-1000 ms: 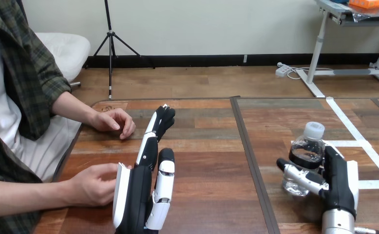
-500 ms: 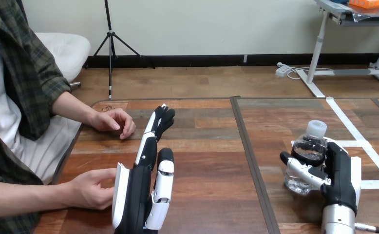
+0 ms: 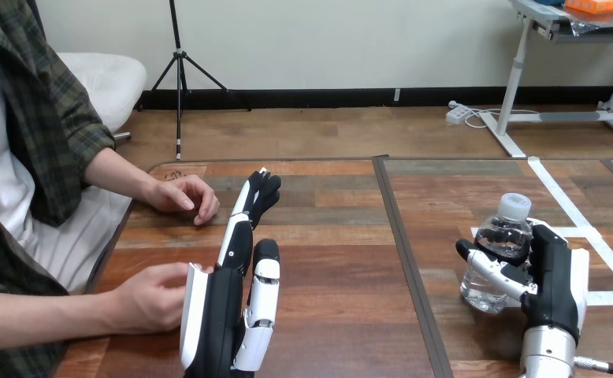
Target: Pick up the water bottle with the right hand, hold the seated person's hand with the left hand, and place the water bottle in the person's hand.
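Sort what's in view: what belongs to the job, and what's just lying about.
For the job: water bottle, gripped by the right hand; left hand, open beside the person's near hand.
Just there: the person's far hand, resting on the table; white tape lines.

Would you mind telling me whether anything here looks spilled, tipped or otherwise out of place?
Nothing stands out. The water bottle is capped and about upright, the right hand curled round it, with no spill on the table. The left hand, fingers straight, is beside the person's hand at the view's lower left.
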